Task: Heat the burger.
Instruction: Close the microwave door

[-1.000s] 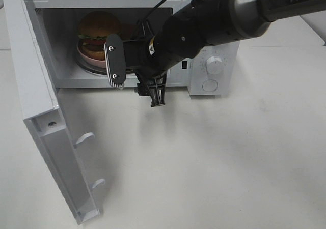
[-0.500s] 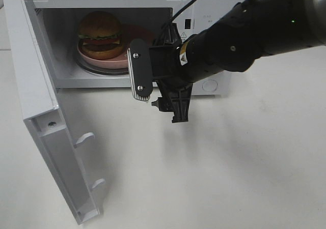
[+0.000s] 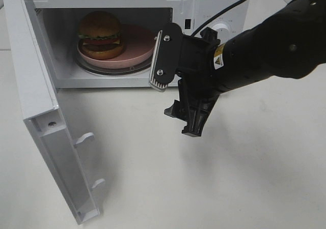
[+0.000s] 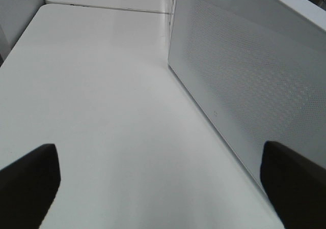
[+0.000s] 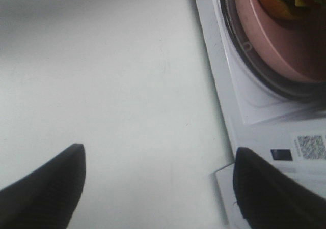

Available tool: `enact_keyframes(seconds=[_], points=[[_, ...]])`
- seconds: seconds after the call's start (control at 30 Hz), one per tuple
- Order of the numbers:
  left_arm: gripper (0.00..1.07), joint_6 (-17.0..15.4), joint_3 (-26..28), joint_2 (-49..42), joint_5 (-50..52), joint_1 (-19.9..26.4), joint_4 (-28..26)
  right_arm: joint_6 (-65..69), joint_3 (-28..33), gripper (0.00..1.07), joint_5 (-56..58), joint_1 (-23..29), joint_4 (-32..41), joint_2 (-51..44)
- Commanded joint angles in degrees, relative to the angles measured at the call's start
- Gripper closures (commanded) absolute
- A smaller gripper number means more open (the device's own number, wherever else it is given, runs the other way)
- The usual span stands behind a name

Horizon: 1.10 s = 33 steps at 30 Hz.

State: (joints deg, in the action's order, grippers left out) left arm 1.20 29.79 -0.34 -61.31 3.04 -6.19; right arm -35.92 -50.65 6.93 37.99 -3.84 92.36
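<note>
Resting on pink plate (image 3: 138,44), burger (image 3: 100,33), QR sticker (image 5: 309,146) on microwave (image 3: 209,7)

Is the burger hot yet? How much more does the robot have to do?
Done: the tall burger with the golden-brown bun sits on its round pink plate inside the white microwave. In hand: nothing; the right gripper hangs open and empty just outside the opening. Left: the white microwave door stands wide open, so it must be shut and the heating started. Probably not hot yet.

Plain white table (image 3: 254,183), evenly lit
</note>
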Motion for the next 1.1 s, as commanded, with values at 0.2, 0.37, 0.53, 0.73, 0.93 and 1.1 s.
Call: enact_keyframes(seconds=[0.2,0.37,0.53,0.73,0.93,1.1], points=[[0.07,0.0,-0.17,-0.23,-0.17,-0.34,-0.4,17.13,1.78,0.31,14.5,-0.23,1.15,-6.88],[0.07,0.0,-0.17,-0.23,-0.17,-0.34,-0.4,23.38,1.78,0.31,21.26,-0.23,1.09,-9.74],[0.07,0.0,-0.17,-0.23,-0.17,-0.34,-0.4,31.4,1.78,0.31,29.11,-0.23,1.15,-13.98],[0.07,0.0,-0.17,-0.23,-0.17,-0.34,-0.4,35.41,1.78,0.31,36.9,-0.23,0.8,-18.56],[0.07,0.0,-0.17,-0.23,-0.17,-0.34,-0.4,36.55,1.78,0.31,40.74,-0.23,-0.63,-24.35],[0.07,0.0,-0.17,-0.23,-0.17,-0.34,-0.4,37.59,1.78,0.31,42.74,-0.23,-0.97,-27.56]])
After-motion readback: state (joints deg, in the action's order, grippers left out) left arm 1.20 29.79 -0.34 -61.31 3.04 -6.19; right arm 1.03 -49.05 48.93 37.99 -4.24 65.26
